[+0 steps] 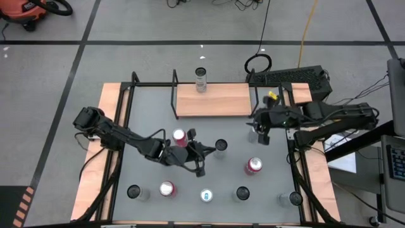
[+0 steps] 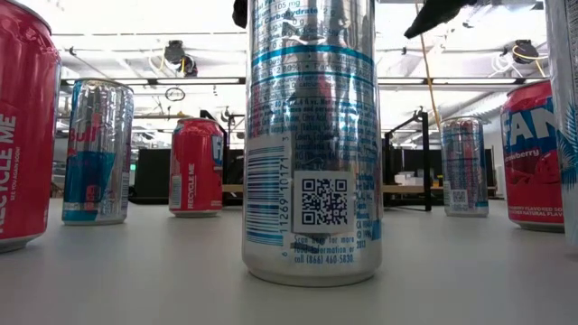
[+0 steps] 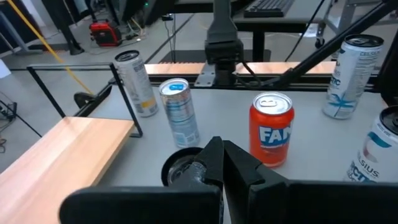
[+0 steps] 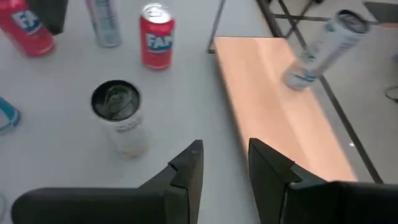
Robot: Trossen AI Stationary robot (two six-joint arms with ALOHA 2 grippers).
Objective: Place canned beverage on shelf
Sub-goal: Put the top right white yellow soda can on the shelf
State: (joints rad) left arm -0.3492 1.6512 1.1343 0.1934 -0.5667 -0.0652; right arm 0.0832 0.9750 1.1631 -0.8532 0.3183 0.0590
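Note:
The shelf (image 1: 212,99), a light-wood board with black rod frames, lies at the table's far middle. One silver can (image 1: 201,80) stands upright on the board near its far edge and also shows in the right wrist view (image 4: 317,53). My left gripper (image 1: 204,162) is shut and empty at mid-table. It points toward the right edge, just short of a dark-topped can (image 3: 180,168). I cannot tell whether it touches that can. My right gripper (image 4: 227,152) hangs open above the table by the shelf's right end (image 1: 259,134), with nothing between its fingers.
Red cans stand at mid-table (image 1: 180,137) and right of centre (image 1: 254,166). A row of several cans lines the near edge (image 1: 206,196); one of them fills the low view (image 2: 312,135). A keyboard (image 1: 291,77) lies on a desk off the table's right side.

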